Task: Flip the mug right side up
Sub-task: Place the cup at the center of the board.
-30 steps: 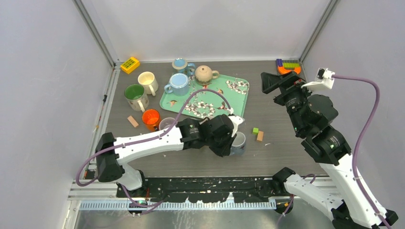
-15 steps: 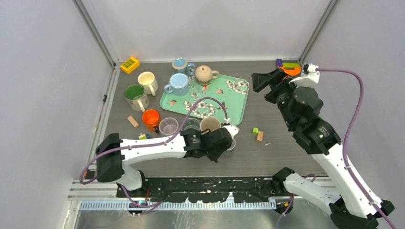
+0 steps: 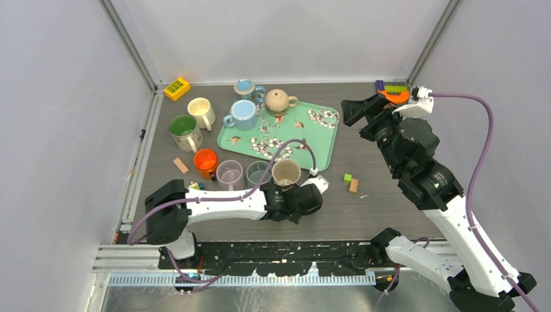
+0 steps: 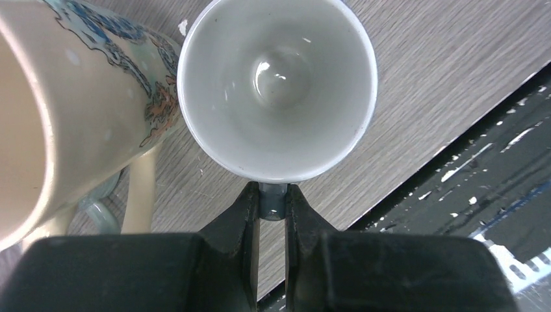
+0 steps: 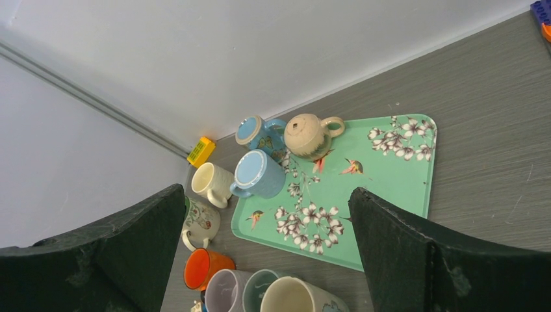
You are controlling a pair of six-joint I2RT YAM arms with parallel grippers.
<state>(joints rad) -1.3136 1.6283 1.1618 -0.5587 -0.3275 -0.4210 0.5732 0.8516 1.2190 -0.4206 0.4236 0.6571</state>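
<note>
The grey mug [image 4: 276,84] fills the left wrist view, its open mouth facing the camera and its white inside showing. It stands upright beside a tall cream mug with blue and orange patterns [image 4: 78,110]. My left gripper [image 4: 273,198] is shut on the grey mug's handle [image 4: 273,207], just below the rim. In the top view the left gripper [image 3: 304,200] covers the mug, near the table's front edge. My right gripper [image 3: 361,110] is open and empty, held high over the back right of the table.
A row of mugs stands left of my left gripper: orange [image 3: 205,159], clear purple [image 3: 229,173], clear teal [image 3: 258,171], cream [image 3: 286,172]. The green floral tray [image 3: 325,140] holds a blue mug [image 3: 243,114] and teapot [image 3: 278,100]. Small blocks [image 3: 351,182] lie to the right.
My left arm has come down and slightly to the left with the grey mug, uncovering the row of mugs. The right arm shifted slightly left.
</note>
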